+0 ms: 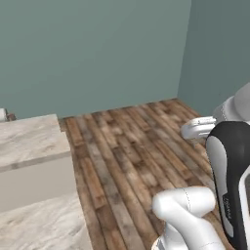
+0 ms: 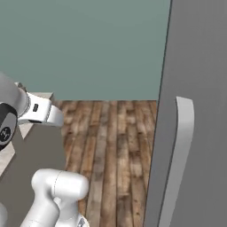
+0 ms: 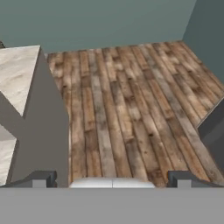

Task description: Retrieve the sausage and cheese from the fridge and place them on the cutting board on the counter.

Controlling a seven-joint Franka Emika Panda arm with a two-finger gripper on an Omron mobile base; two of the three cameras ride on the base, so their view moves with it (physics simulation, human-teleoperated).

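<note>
The fridge [image 2: 195, 66] stands open at right, its door handle [image 2: 179, 155] facing the wooden floor [image 2: 111, 146].

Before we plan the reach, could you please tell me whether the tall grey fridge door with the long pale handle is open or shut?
Open: the tall grey fridge presents a flat door face with its pale handle, though no shelves show.

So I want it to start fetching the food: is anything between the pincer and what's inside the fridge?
Yes: the fridge door is swung open in between, its handle facing the robot. The open pincer points at bare floor, holding nothing. No sausage or cheese can be seen.
</note>
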